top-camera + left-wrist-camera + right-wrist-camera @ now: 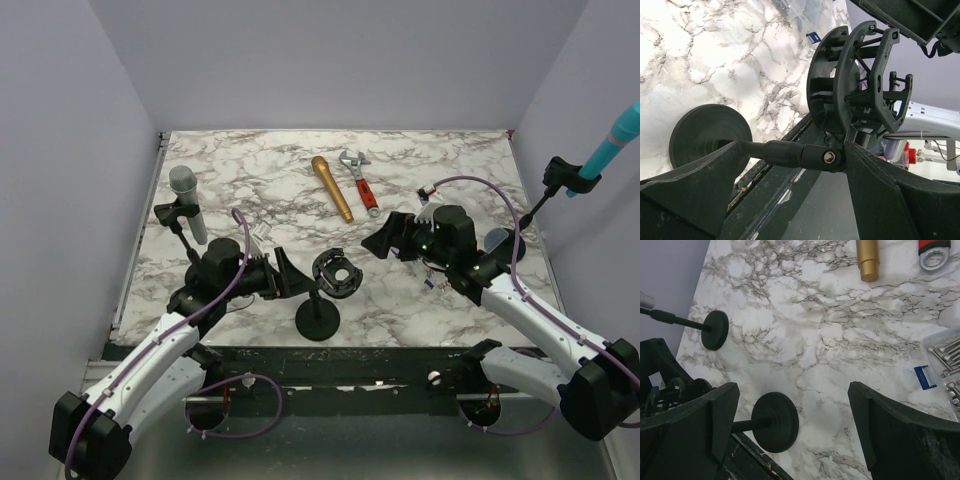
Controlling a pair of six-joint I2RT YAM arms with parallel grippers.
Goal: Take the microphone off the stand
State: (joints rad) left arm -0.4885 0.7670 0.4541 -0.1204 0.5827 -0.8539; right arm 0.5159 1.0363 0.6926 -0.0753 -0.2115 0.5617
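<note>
A gold microphone lies loose on the marble table, and its end shows in the right wrist view. The centre stand has a round base and an empty black ring mount. My left gripper is open, its fingers either side of that stand's pole just below the mount; the pole joint touches one finger. A silver microphone sits clipped in the left stand. My right gripper is open and empty, above the table to the right of the mount.
A red-handled wrench lies beside the gold microphone. A clear box of screws sits under my right arm. A teal microphone is clipped in a stand at the far right. The table's near edge runs just in front of the centre base.
</note>
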